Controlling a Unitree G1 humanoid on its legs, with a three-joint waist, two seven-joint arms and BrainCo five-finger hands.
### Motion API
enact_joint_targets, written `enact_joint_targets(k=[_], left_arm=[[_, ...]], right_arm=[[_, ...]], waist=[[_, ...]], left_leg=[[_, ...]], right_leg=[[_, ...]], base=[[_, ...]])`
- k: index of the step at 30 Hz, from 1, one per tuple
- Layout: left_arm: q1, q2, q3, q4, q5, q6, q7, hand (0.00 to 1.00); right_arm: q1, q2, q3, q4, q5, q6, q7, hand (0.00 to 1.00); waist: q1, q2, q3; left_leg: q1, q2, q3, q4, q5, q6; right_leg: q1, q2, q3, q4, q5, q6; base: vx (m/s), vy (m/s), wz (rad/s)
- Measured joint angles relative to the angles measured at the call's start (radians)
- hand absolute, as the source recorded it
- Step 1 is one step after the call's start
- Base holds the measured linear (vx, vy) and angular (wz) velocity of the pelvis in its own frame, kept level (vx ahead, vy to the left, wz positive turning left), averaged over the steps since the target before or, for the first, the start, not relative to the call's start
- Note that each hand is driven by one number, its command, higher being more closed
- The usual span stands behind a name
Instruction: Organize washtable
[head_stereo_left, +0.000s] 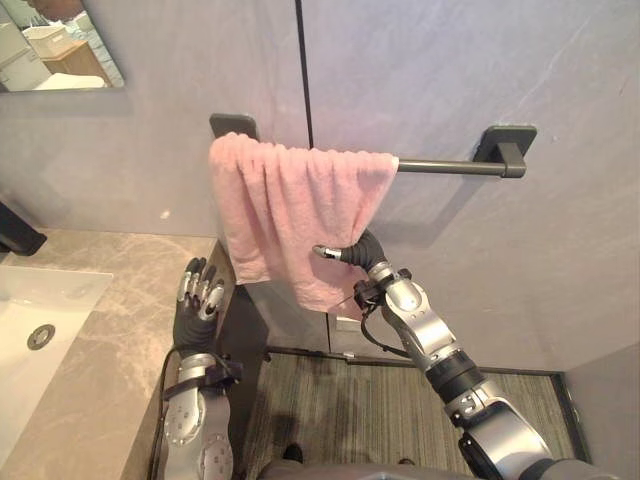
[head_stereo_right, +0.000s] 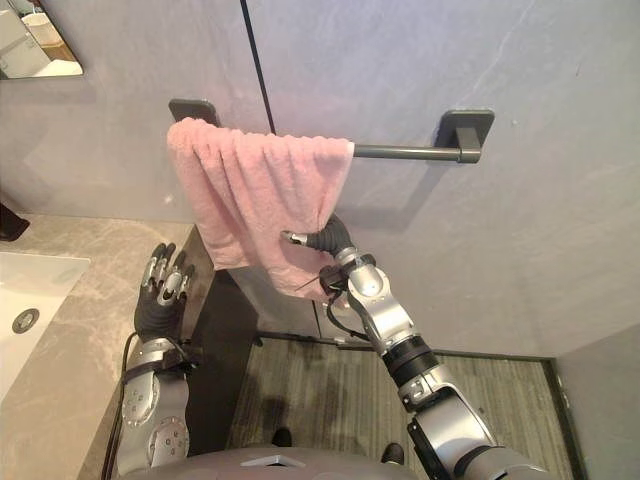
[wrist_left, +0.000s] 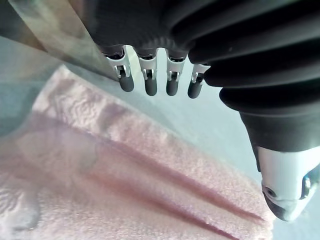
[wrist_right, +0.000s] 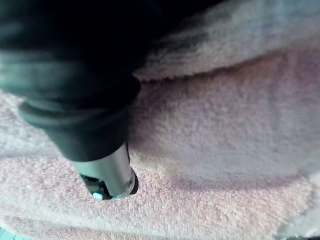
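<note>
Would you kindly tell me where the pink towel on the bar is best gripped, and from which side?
Grip the towel by its loose right edge, below the bar, coming from the right. The cloth is bunched at the bar's left end while the right stretch is bare, so that hanging edge is free to pinch and probably slides sideways. The right robot hand is there.

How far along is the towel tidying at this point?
Done: the pink towel already hangs over the bar, though bunched at one end. In hand: the right hand is at its lower edge. Still to do: spreading it evenly; the left hand hovers open.
</note>
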Motion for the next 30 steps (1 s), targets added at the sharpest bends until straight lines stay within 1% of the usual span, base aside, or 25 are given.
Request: enact_joint_targets(k=[6,9,11,15,18,19,22,24,26,29,30], left_arm=[[-0.027,0.001,0.025,-0.004,0.011,-0.001,0.02,0.0],[-0.039,0.004,0.03,-0.004,0.053,-0.001,0.04,0.0],[-0.062,0.012,0.041,-0.004,0.098,-0.001,0.06,0.0],[-0.107,0.025,0.082,-0.004,0.157,0.0,0.097,0.0],[-0.136,0.028,0.099,-0.003,0.207,0.008,0.12,0.0],[-0.145,0.031,0.102,-0.003,0.208,0.011,0.129,0.0],[-0.16,0.035,0.108,0.003,0.243,0.034,0.136,0.0],[-0.204,0.036,0.108,0.043,0.274,0.048,0.147,0.0],[-0.218,0.036,0.107,0.051,0.277,0.049,0.155,0.0],[-0.229,0.038,0.097,0.063,0.284,0.049,0.176,0.0],[-0.229,0.038,0.097,0.069,0.284,0.047,0.178,0.0]], right_arm=[[0.0,0.0,-0.017,-0.011,-0.001,0.0,0.0,1.0],[0.003,0.0,-0.022,-0.02,-0.001,0.0,0.001,1.0],[0.032,-0.001,-0.044,-0.078,-0.002,0.004,0.001,1.0],[0.085,-0.004,-0.071,-0.135,-0.002,0.005,0.003,1.0],[0.127,-0.005,-0.104,-0.175,-0.002,0.006,0.004,1.0],[0.142,-0.006,-0.109,-0.195,-0.002,0.007,0.004,1.0],[0.168,-0.008,-0.114,-0.237,-0.002,0.02,0.008,1.0],[0.193,-0.01,-0.136,-0.258,-0.002,0.023,0.013,1.0],[0.197,-0.01,-0.136,-0.26,-0.001,0.023,0.014,1.0],[0.228,-0.009,-0.127,-0.315,0.0,0.026,0.029,1.0],[0.231,-0.01,-0.127,-0.323,0.0,0.026,0.032,1.0]], waist=[[0.0,-0.011,0.015],[-0.008,-0.015,0.018],[-0.009,-0.015,0.018],[-0.013,-0.016,0.021],[-0.025,-0.018,0.023],[-0.03,-0.02,0.028],[-0.039,-0.02,0.029],[-0.044,-0.02,0.03],[-0.046,-0.02,0.031],[-0.061,-0.019,0.033],[-0.06,-0.019,0.033]], left_leg=[[0.006,0.0,0.011,-0.003,0.0,0.0],[0.011,0.0,0.019,-0.006,0.0,0.0],[0.012,0.0,0.029,-0.006,0.0,0.0],[0.031,0.001,0.069,-0.006,-0.005,0.001],[0.036,0.001,0.094,0.005,-0.021,0.003],[0.036,0.001,0.107,0.009,-0.026,0.004],[0.047,0.001,0.134,0.01,-0.031,0.005],[0.053,0.001,0.146,0.011,-0.034,0.005],[0.062,0.002,0.157,0.011,-0.037,0.004],[0.063,0.002,0.169,0.022,-0.05,0.004],[0.063,0.002,0.172,0.026,-0.053,0.004]], right_leg=[[-0.002,0.0,0.01,-0.001,0.0,0.0],[-0.004,0.0,0.018,-0.001,0.0,0.0],[-0.018,0.001,0.027,0.001,0.001,0.001],[-0.022,0.003,0.065,0.001,0.005,0.0],[-0.024,0.004,0.09,0.001,0.009,0.002],[-0.026,0.004,0.102,0.001,0.011,0.002],[-0.036,0.007,0.131,-0.002,0.017,0.003],[-0.037,0.009,0.142,-0.002,0.018,0.002],[-0.036,0.011,0.154,-0.002,0.019,0.002],[-0.037,0.012,0.164,-0.002,0.02,0.003],[-0.037,0.012,0.168,-0.003,0.021,0.003]], base=[[0.0,0.001,-0.04],[0.01,0.004,-0.07],[0.0,0.001,-0.12],[0.01,0.007,-0.28],[0.0,0.016,-0.25],[0.0,0.018,-0.26],[0.01,0.011,-0.31],[0.02,0.0,-0.17],[0.02,-0.001,-0.17],[0.01,0.005,-0.12],[0.0,0.013,-0.17]])
